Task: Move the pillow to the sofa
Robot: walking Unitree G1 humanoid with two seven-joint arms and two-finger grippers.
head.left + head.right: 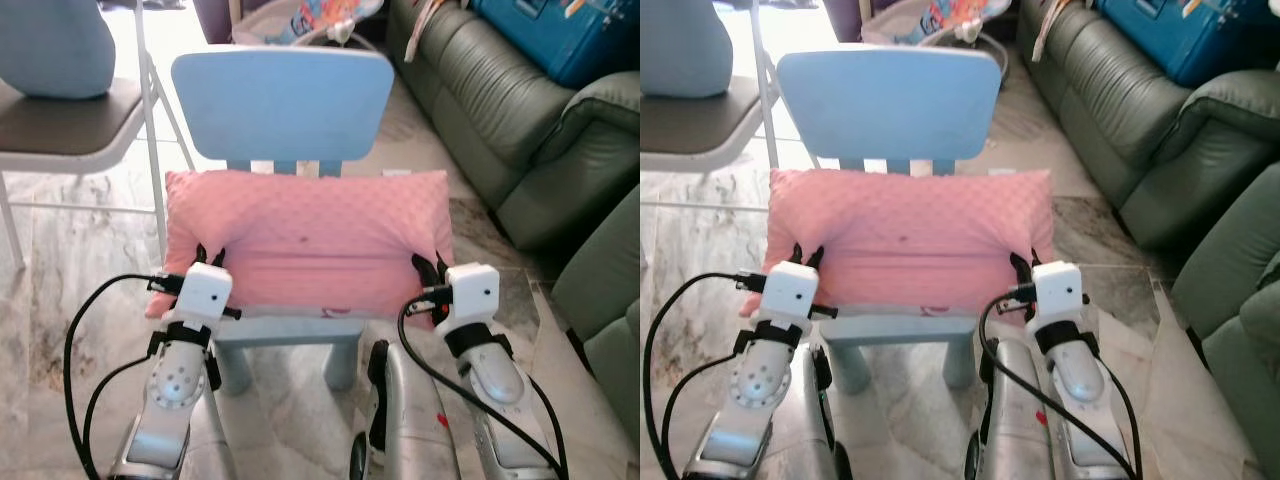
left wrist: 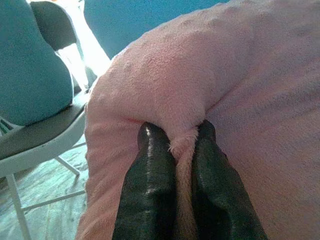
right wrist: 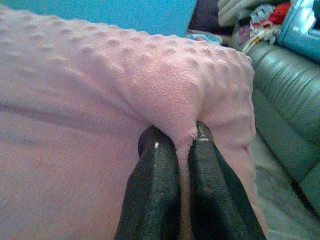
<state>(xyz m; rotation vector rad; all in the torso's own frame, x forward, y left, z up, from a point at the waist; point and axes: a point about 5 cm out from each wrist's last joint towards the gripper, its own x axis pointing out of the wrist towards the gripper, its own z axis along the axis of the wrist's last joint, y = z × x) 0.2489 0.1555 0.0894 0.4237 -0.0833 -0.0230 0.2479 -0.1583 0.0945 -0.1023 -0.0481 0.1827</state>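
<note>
At frame centre, head views: pink pillow (image 1: 305, 240) lies on the blue chair (image 1: 283, 100); green sofa (image 1: 500, 120) fills the upper right.
Left hand (image 1: 208, 262): at the pillow's lower-left edge.
Right hand (image 1: 432, 270): at its lower-right edge.
Left wrist view: fingers (image 2: 150, 185) pressed together, pinching a fold of plush; grey folding chair (image 2: 45, 135) at left.
Right wrist view: fingers (image 3: 155, 190) likewise pinching a fold; sofa at right.
Doing it well: lift both sides evenly, clear the chair back, then turn toward the sofa.
</note>
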